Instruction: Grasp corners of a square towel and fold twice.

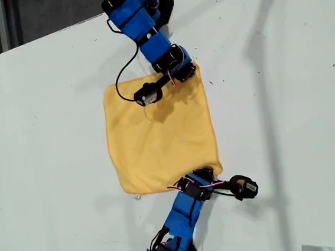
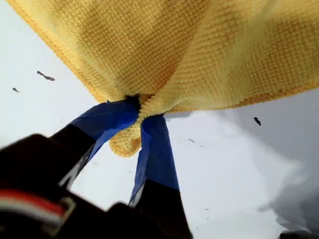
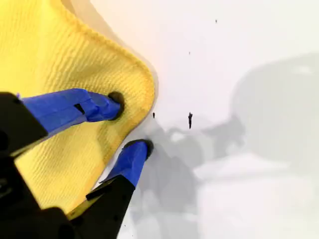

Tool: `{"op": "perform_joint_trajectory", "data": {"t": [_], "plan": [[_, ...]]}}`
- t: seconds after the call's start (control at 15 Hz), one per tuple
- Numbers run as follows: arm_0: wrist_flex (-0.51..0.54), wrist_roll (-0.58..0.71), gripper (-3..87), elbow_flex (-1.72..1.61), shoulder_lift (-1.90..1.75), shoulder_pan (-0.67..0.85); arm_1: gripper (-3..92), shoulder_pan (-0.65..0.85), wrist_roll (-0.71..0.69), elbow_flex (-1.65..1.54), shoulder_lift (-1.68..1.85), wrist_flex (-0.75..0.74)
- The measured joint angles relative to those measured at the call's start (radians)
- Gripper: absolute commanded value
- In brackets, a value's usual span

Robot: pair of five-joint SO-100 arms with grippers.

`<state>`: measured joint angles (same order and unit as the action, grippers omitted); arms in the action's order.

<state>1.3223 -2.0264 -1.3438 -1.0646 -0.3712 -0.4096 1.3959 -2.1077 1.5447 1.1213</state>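
Right at the fingers, my first gripper (image 2: pixel 139 112) is pinched closed on one corner (image 2: pixel 124 142) of the square towel (image 2: pixel 199 50). The hem is bunched into a small roll between the two blue jaws, and the cloth fans away from that pinch, clear of the surface under it. My second gripper (image 3: pixel 129 125) is partly open and has hold of nothing. One finger presses on top of the towel just inside another corner (image 3: pixel 142 84); the other finger rests on the bare table (image 3: pixel 224 50) just off the towel's hem.

In the exterior view the towel (image 1: pixel 156 132) lies spread nearly flat in the middle of the table, with an arm at each of two neighbouring corners. The wrist views do not tell me which arm is which there.

The main risk, as I judge it, is uneven timing. If the pinched corner goes on up while the other corner is not caught, the towel will drag and skew, and the fold will come out crooked. The open jaws could also close on the top of the cloth alone and slide off the soft microfibre. The rolled pinch looks thin and might slip under tension.

Around the towel, the white tabletop (image 1: pixel 50 142) is matt, with small dark specks. Beyond the table's edge is a dim strip of floor.
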Motion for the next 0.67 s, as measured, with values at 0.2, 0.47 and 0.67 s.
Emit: {"op": "perform_joint_trajectory", "data": {"t": [0.2,0.47,0.67], "plan": [[0.216,0.023,17.0,0.239,0.081,-0.002,-0.1,0.000,0.000,-0.002,0.000,-0.005],[0.322,0.029,17.0,0.296,0.081,-0.002,-0.1,0.000,-0.002,-0.002,0.000,-0.009],[0.308,0.057,17.0,0.305,0.081,-0.002,-0.1,0.000,-0.002,-0.002,0.000,-0.009]]}}
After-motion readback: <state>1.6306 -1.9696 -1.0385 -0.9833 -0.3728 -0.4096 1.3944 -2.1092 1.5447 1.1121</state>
